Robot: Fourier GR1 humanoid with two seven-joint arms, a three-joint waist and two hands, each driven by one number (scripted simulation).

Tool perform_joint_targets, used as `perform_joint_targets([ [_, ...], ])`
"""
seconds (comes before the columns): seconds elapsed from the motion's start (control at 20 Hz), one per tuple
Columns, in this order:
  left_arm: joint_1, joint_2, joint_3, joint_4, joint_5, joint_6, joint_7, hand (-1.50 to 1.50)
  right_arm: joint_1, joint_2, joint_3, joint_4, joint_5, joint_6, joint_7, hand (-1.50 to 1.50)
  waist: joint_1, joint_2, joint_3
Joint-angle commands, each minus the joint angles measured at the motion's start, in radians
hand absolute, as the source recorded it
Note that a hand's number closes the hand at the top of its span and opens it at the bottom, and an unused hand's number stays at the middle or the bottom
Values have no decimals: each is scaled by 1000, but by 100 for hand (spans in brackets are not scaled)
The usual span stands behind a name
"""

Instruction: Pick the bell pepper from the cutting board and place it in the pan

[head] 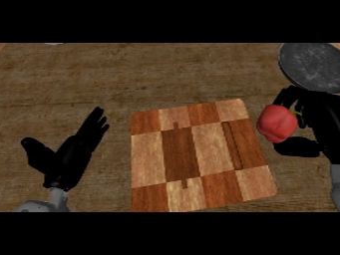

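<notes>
Right hand curled round bell pepper; left hand open.

The cutting board lies on the desk between the left hand and the right hand. The bell pepper is in the right hand, off the board; the pan lies just behind that hand.

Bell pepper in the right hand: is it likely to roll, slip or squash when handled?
The bell pepper looks rounded and lobed, so it may roll or tip in the pan. It shows no squashing between the fingers of the right hand, so it is probably stiff.
</notes>
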Motion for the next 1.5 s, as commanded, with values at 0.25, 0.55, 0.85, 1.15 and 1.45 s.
perform_joint_targets([
  [0.25,-50,-37,-14,11,-19,-1,49,0,56,3,-306,287,-284,-39,-356,150,47,6,-3],
  [0.55,-71,-17,14,14,-20,-29,60,0,-145,-60,-349,711,-130,-136,-578,150,70,12,-2],
  [0.85,-59,-36,-2,6,-34,-49,45,0,-317,-20,-414,1042,-59,-354,-703,150,82,15,-2],
  [1.15,-74,-46,-11,40,-54,-60,14,0,-453,-81,-550,1296,-118,-454,-811,150,109,31,2],
  [1.45,-103,-64,-31,32,-54,-61,48,0,-495,-130,-602,1446,-138,-468,-931,150,128,42,5],
])
